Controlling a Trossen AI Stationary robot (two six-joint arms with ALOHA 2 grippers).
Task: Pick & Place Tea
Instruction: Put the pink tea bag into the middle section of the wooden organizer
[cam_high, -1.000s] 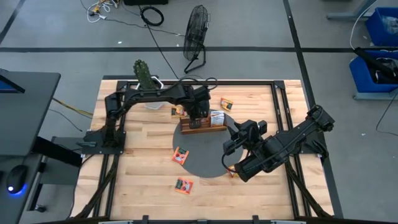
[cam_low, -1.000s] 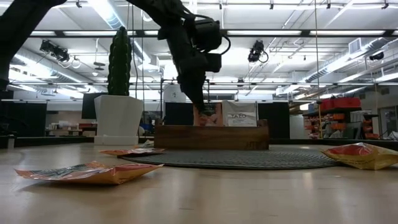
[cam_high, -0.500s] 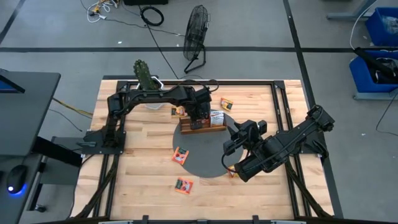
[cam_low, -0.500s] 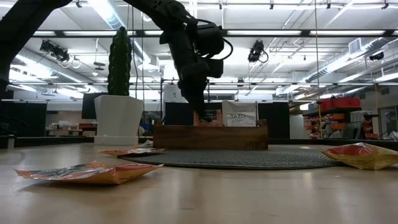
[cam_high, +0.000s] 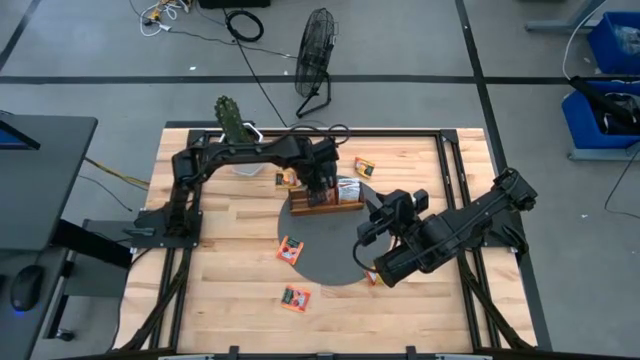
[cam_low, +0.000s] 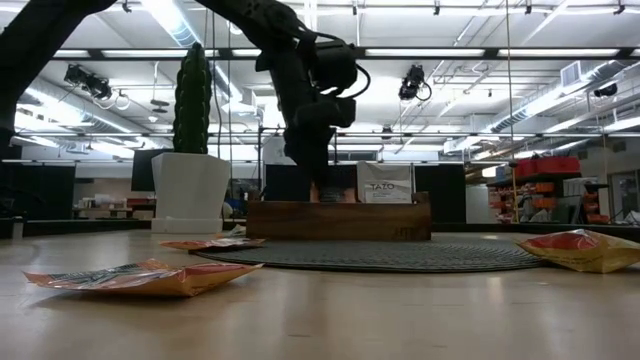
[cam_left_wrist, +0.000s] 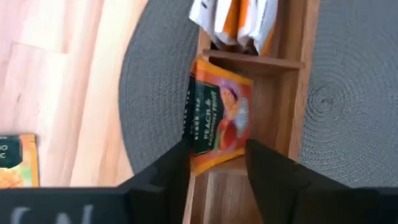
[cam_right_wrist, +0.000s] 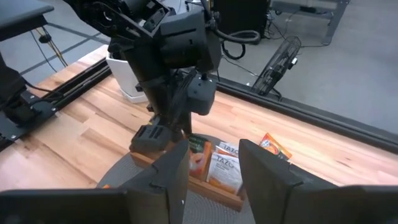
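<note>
My left gripper (cam_high: 318, 190) points down over the brown wooden tray (cam_high: 327, 205) on the round grey mat (cam_high: 325, 250). It is open. An orange and green tea sachet (cam_left_wrist: 217, 118) stands on edge in a tray slot, its lower end between my spread fingertips (cam_left_wrist: 214, 180); I see no touch. White and orange sachets (cam_left_wrist: 233, 25) fill the neighbouring slot. My right gripper (cam_high: 372, 225) hovers open with nothing in it above the mat's right side, facing the tray (cam_right_wrist: 217, 190).
Loose orange sachets lie on the table: two beyond the tray (cam_high: 364, 166), one on the mat's left edge (cam_high: 290, 249), one near the front (cam_high: 295, 297) and one under my right arm (cam_high: 372, 275). A cactus in a white pot (cam_high: 235, 125) stands far left.
My left gripper has opened over the tray and let go of the orange sachet. The sachet, which stuck up above the tray's wall a second ago, has sunk into its slot. The gripper has also rolled slightly.
</note>
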